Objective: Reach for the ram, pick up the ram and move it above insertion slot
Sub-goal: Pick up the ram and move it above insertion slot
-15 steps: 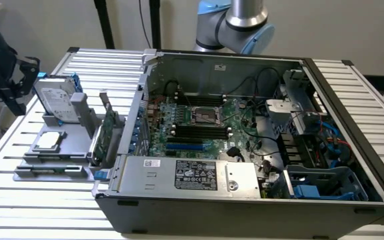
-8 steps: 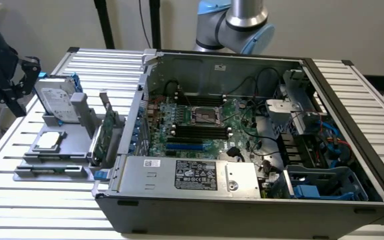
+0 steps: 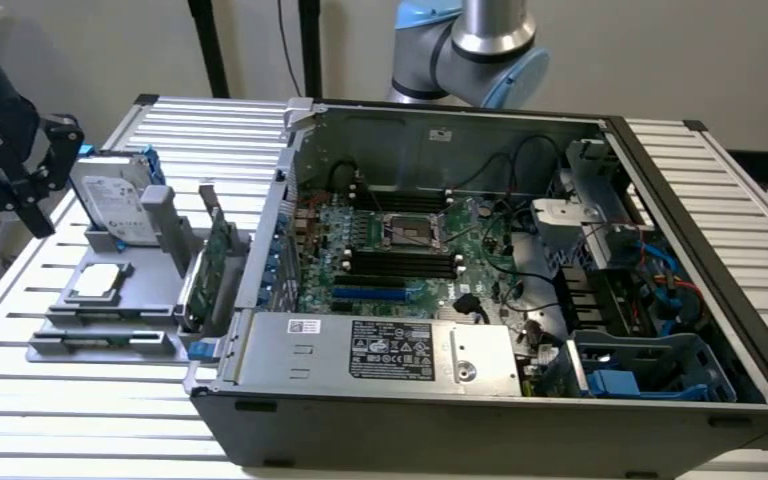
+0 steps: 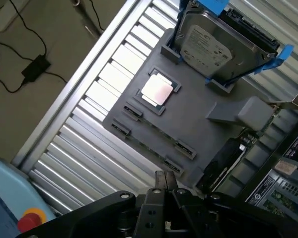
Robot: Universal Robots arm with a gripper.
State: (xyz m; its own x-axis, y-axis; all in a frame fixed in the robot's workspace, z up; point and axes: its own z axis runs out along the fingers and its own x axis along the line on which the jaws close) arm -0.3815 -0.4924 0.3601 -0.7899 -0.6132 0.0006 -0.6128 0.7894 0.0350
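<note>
You can read one fragment only: the pale letters "OTIQ" on the dark body of the gripper (image 3: 35, 215), at the exterior view's left. Print on the power supply label (image 3: 391, 352) and the hard drive label (image 3: 115, 205) is too small to read.
</note>
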